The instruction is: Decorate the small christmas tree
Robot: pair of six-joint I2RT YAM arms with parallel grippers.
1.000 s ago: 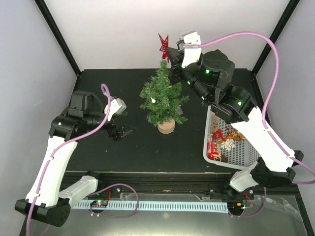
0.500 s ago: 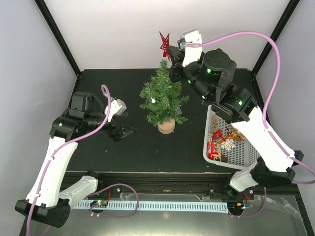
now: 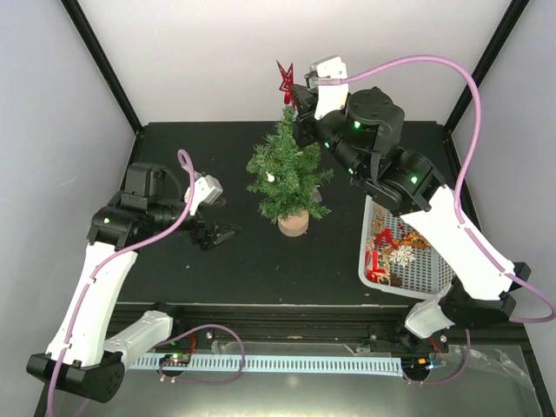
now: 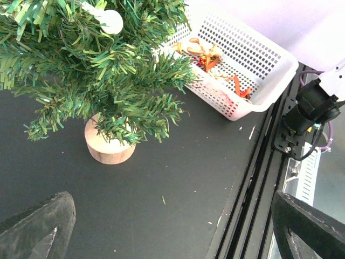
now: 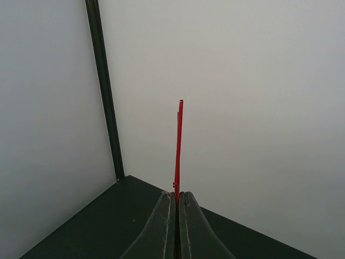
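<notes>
1. The left claw (image 3: 217, 233) is hanging wide open and empty high above the matte black worktop (image 3: 174, 156), left of the tree. In the left wrist view only its two dark fingertips (image 4: 40, 226) are showing, at the bottom corners.
2. The white perforated plastic basket (image 3: 372, 208) is sitting on the worktop at the right, beside the right arm. It is holding a heap of spare red, orange and white ornaments (image 3: 391, 252).
3. The small christmas tree (image 3: 287, 169), a miniature green bristly conifer on a round light-wood disc base (image 3: 293, 224), is standing upright mid-worktop. It is standing between the left claw and the basket, apart from both. One white ball ornament (image 3: 270, 177) is already hanging in its branches.
4. The right claw (image 3: 297, 95) is clamping shut on the lower edge of a flat red star ornament (image 3: 285, 78), holding it upright by the treetop.
5. Step in hand, as judged: fitting the star as the topper. The next move is calling for the star to be lined up over the tip and eased down. The light tree must not be tipped, and the grip should be released only once the star is seated.
6. Limits of view:
   - The right wrist view is showing the star edge-on as a thin red line, with the tree out of frame.
   - The gap between star and tip cannot be told.
   - No clip or socket on the star is visible.
   - The basket ornaments' shapes are hard to make out.
</notes>
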